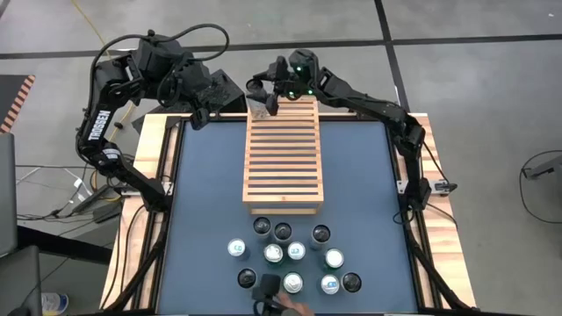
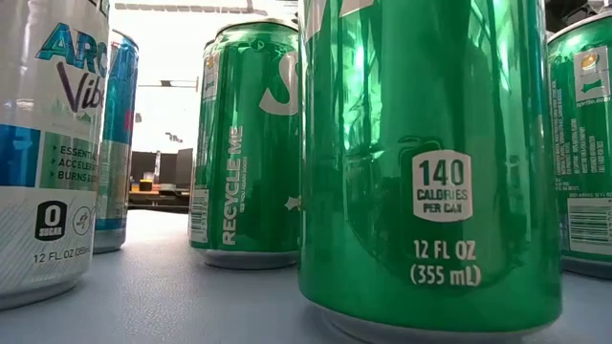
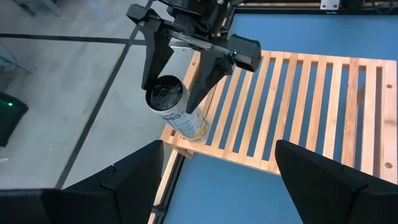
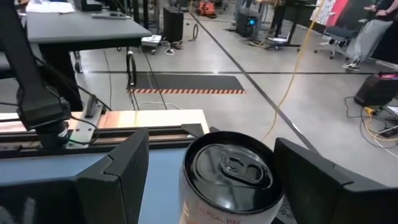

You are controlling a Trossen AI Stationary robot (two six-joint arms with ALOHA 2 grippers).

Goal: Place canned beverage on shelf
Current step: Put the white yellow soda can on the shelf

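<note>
Left wrist view shows the right gripper [image 3: 186,81] with its jaws spread to either side of a can [image 3: 177,112] at the far left corner of the shelf [image 3: 298,106] — whether the fingers press it or stand just clear I cannot tell. The can stands about upright, its base on the corner slats. To do this step well, I judge the can should stay upright on the slats as the jaws draw away — otherwise it may roll off. The left gripper [image 1: 200,112] waits nearby, jaws spread and empty. More cans [image 1: 290,259] stand at the desk's [image 1: 360,175] near end.
</note>
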